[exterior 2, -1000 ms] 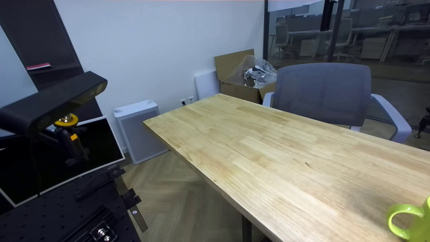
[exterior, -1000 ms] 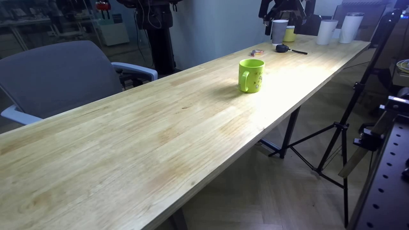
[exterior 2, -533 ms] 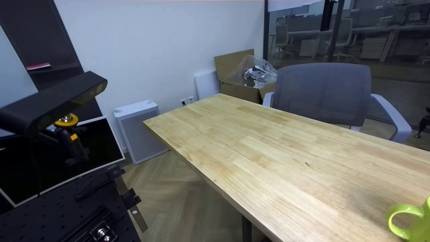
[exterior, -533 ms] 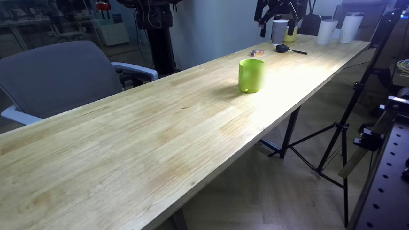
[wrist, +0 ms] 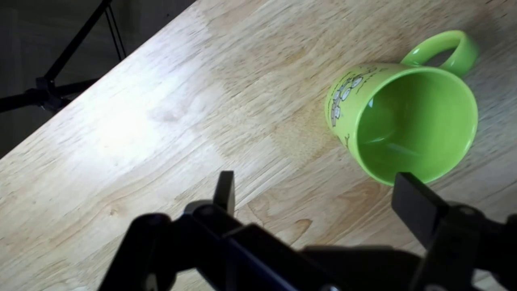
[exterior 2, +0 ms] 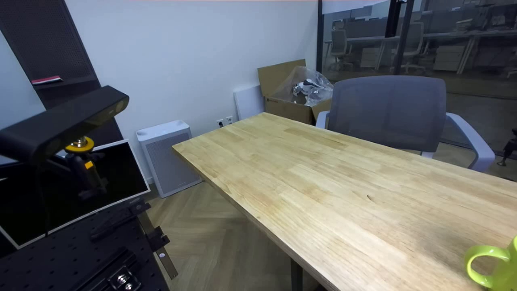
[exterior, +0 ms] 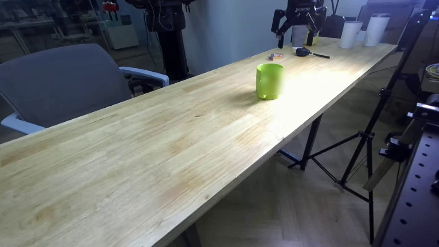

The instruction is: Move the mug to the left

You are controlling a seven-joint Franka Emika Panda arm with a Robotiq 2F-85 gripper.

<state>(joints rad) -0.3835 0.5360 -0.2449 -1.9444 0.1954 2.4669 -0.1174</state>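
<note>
The lime-green mug (exterior: 267,82) stands upright on the wooden table in an exterior view, its right side blurred. In an exterior view only its handle side (exterior 2: 503,268) shows at the bottom right corner. In the wrist view the mug (wrist: 416,121) is at the upper right, its handle pointing up and right. My gripper (exterior: 295,42) is open and empty above the table, beyond the mug in that view. In the wrist view the gripper (wrist: 315,176) has its fingers wide apart over bare wood; the right fingertip overlaps the mug's near rim in the picture.
A grey cup (exterior: 298,37) and a pale yellow-green cup (exterior: 315,39) show behind my gripper. A white cup (exterior: 350,34), a white tumbler (exterior: 377,30), a black strapped object (exterior: 303,51) and a small packet (exterior: 275,57) stand or lie on the table's far part. A chair (exterior: 65,82) stands alongside.
My gripper has moved down and slightly to the left in an exterior view, its fingertips now lower against the cups behind. The mug has not moved.
</note>
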